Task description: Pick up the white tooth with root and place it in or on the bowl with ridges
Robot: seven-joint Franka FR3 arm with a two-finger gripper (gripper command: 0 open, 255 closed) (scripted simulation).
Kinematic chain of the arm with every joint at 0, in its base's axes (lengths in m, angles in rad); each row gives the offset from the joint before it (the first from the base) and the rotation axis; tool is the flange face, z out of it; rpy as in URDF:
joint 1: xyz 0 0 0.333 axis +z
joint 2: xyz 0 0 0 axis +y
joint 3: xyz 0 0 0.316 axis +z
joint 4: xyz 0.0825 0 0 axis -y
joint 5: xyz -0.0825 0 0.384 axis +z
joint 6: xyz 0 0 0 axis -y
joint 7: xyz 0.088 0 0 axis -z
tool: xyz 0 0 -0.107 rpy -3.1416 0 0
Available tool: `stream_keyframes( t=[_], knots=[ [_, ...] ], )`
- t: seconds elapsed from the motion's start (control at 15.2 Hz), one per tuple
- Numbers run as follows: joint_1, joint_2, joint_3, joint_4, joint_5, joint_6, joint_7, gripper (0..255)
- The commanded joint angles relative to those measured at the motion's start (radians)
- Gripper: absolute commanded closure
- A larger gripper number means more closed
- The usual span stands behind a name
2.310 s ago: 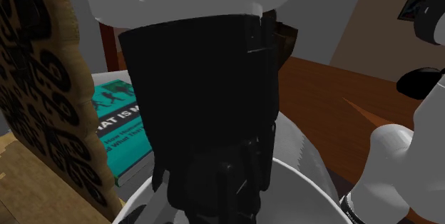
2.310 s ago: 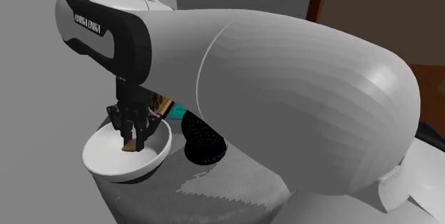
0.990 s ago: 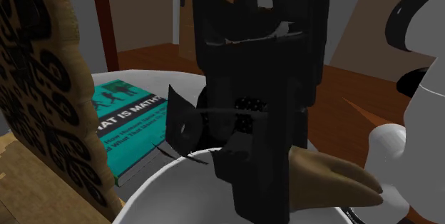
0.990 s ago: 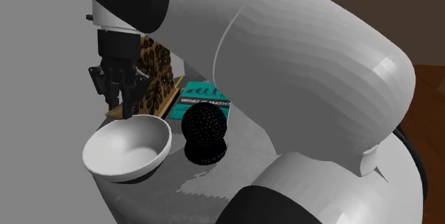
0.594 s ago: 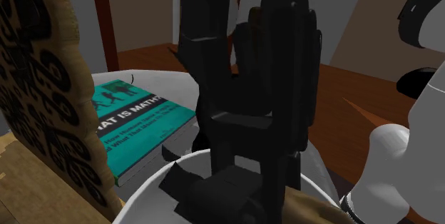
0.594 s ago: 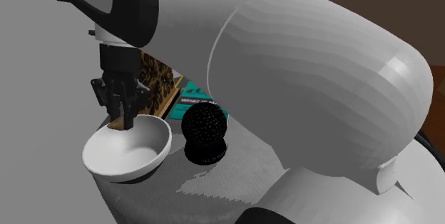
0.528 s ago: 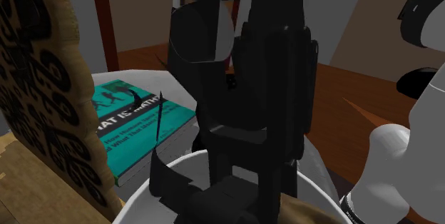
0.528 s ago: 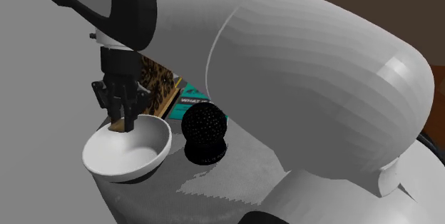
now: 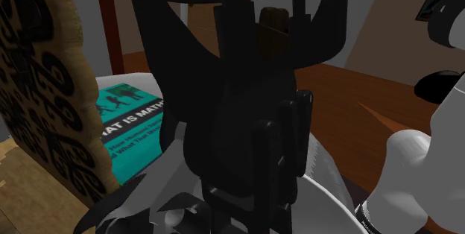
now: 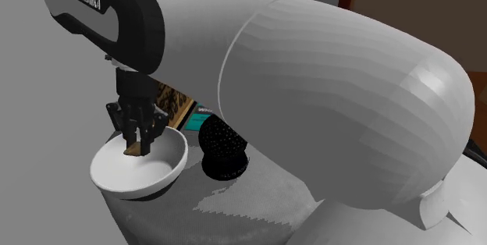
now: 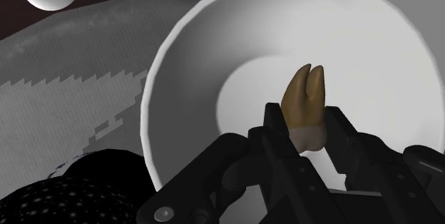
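One relation matters: your gripper (image 11: 305, 121) pinches the tan two-rooted tooth (image 11: 305, 90) by its crown, long axis across the gripper, roots aimed out sideways over the white bowl (image 11: 178, 58), whose floor lies directly beneath. Letting go should drop it inside.

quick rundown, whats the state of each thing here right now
gripper, shut on the tooth, over the bowl
tooth, clasped, roots pointing out sideways from the gripper
bowl, upright, open side up
black speckled ball, resting beside the bowl
teal book, closed, lying flat
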Motion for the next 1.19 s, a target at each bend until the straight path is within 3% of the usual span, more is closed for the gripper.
stream_keyframes(
  t=[0.0, 0.26, 0.33, 0.66, 0.92, 1.12],
  knots=[
    [0.000, -0.003, 0.000, -0.006, 0.001, 0.004, -0.001, 255],
    [0.000, -0.003, 0.000, -0.006, 0.001, 0.004, -0.001, 255],
    [0.000, -0.003, 0.000, -0.006, 0.001, 0.004, -0.001, 0],
    [0.000, -0.003, 0.000, -0.006, 0.001, 0.004, -0.001, 0],
    [0.023, 0.111, 0.010, 0.237, -0.054, -0.138, 0.057, 0],
    [0.023, 0.111, 0.009, 0.237, -0.054, -0.138, 0.057, 0]
  ],
)
